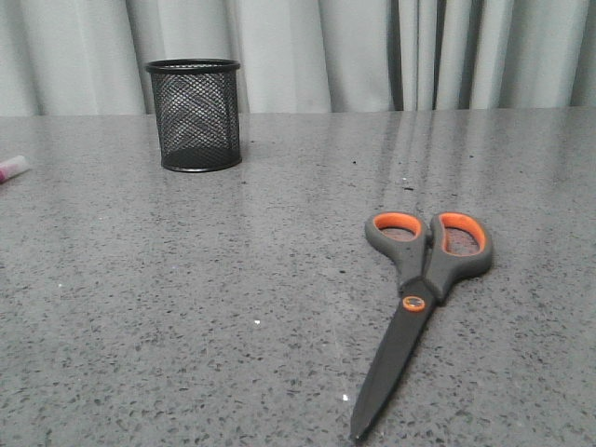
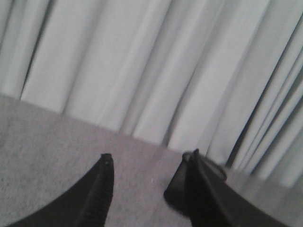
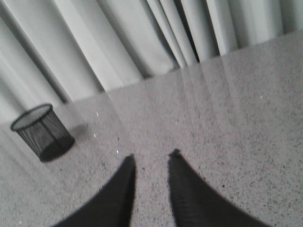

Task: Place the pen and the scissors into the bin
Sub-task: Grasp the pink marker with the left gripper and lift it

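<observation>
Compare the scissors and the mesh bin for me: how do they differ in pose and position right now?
The scissors lie flat on the table, blades closed, tip toward the camera; the bin stands upright with its mouth open. The scissors sit near and to the right; the bin is farther back on the left. The scissors have orange-lined loops; the bin is all black mesh. Neither is held or touched.

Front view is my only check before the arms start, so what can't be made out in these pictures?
- Pen: front view, cut off by the left edge; only one end shows.
- Bin: left wrist view, mostly behind a finger.
- Scissors: absent from both wrist views.
- Bin's inside: not fully visible in any view.
</observation>
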